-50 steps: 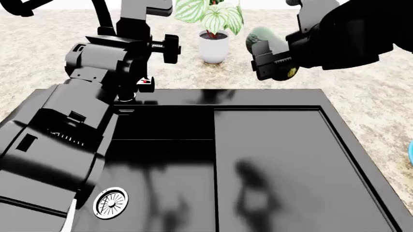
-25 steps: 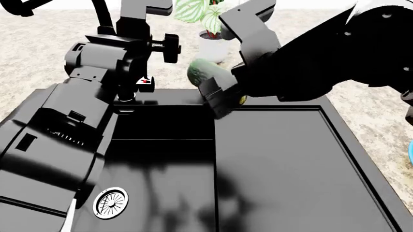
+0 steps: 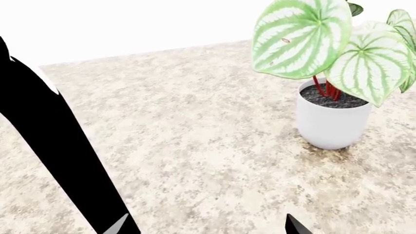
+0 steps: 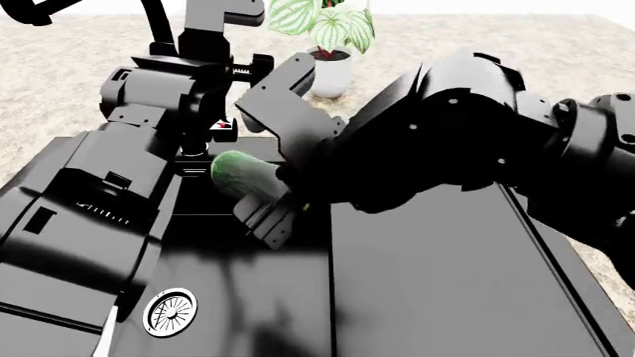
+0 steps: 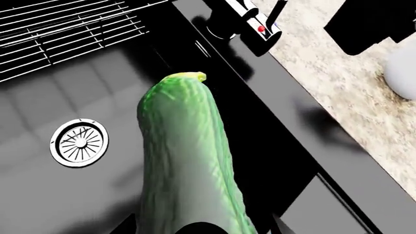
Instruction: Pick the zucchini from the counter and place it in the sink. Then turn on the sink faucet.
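Observation:
My right gripper (image 4: 264, 202) is shut on the zucchini (image 4: 242, 174), a dark green mottled vegetable, and holds it above the basin of the black sink (image 4: 427, 282). In the right wrist view the zucchini (image 5: 182, 151) points its pale yellow end at the basin floor (image 5: 65, 102), between the chrome drain (image 5: 79, 143) and the faucet (image 5: 250, 27) with its red dot. The faucet base (image 4: 220, 126) stands at the sink's back edge, next to my left arm. My left gripper (image 3: 208, 229) is open and empty over the speckled counter (image 3: 195, 136).
A potted plant in a white pot (image 4: 328, 71) stands on the counter behind the sink; it also shows in the left wrist view (image 3: 332, 119). A wire rack (image 5: 65, 29) lies in the sink. The drain (image 4: 171, 310) is near the front left. My left arm (image 4: 109, 186) covers the sink's left side.
My right arm has swung left and down with the zucchini, from above the counter behind the sink to over the basin. The left arm has not moved.

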Tool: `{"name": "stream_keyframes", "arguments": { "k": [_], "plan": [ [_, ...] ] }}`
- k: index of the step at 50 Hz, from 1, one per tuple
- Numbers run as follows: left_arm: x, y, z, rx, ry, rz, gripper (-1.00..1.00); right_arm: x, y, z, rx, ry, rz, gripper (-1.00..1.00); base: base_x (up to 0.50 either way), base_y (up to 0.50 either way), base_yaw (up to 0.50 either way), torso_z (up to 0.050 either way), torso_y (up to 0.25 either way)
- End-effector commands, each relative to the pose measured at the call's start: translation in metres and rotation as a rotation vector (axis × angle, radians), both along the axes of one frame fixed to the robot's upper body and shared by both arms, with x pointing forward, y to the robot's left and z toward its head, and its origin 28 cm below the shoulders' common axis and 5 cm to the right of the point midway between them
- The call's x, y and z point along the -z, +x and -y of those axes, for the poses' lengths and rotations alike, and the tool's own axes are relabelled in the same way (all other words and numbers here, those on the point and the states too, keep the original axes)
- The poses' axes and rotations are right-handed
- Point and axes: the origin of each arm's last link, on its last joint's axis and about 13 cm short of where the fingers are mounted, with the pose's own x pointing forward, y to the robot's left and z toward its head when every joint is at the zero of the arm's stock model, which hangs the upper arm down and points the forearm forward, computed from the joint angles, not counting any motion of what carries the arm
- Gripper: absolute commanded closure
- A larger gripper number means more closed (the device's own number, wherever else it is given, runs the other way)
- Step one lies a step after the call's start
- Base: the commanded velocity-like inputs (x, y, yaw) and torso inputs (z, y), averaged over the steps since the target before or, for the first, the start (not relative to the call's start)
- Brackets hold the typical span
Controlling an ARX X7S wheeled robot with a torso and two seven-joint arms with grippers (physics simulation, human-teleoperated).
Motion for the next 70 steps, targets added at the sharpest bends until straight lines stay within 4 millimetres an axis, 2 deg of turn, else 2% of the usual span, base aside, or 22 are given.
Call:
{"name": "stream_keyframes", "arguments": {
  "k": [1,8,20,32,37,47,63,64,70],
  "plan": [
    [-0.001,0.0,-0.001,-0.002,0.002,-0.001,-1.0,0.026,0.009,-0.03,-0.113,-0.024,0.001,1.0,0.0,0.0,0.0,0.0,0.0],
    [-0.001,0.0,-0.001,0.004,0.003,-0.002,-1.0,0.053,0.025,-0.04,-0.147,-0.007,-0.027,1.0,0.0,0.0,0.0,0.0,0.001],
    [0.003,0.0,-0.003,0.004,0.0,-0.01,-1.0,0.082,0.033,-0.056,-0.212,-0.003,-0.041,1.0,0.0,0.0,0.0,0.0,0.0],
    [0.001,0.0,-0.005,0.001,0.0,-0.007,-1.0,0.114,0.033,-0.049,-0.22,-0.075,-0.11,1.0,0.0,0.0,0.0,0.0,0.0],
    [0.0,0.0,-0.005,0.001,0.003,-0.004,-1.0,0.134,0.028,-0.047,-0.243,-0.12,-0.146,1.0,0.0,0.0,0.0,0.0,0.002],
    [0.004,0.0,-0.006,0.004,0.006,-0.014,-1.0,0.147,0.025,-0.045,-0.285,-0.17,-0.158,1.0,0.0,0.0,0.0,0.0,0.0],
    [0.011,0.001,-0.022,0.003,0.007,-0.02,-1.0,0.147,0.027,-0.044,-0.292,-0.153,-0.193,1.0,0.0,0.0,0.0,0.001,0.0],
    [0.012,0.002,-0.022,0.003,0.007,-0.019,-1.0,0.145,0.028,-0.043,-0.289,-0.149,-0.203,-1.0,0.0,0.0,0.0,0.0,0.0],
    [0.014,0.002,-0.021,0.004,0.008,-0.019,-1.0,0.142,0.03,-0.043,-0.288,-0.148,-0.189,-1.0,0.0,0.0,0.0,0.0,0.0]
  ]
}}
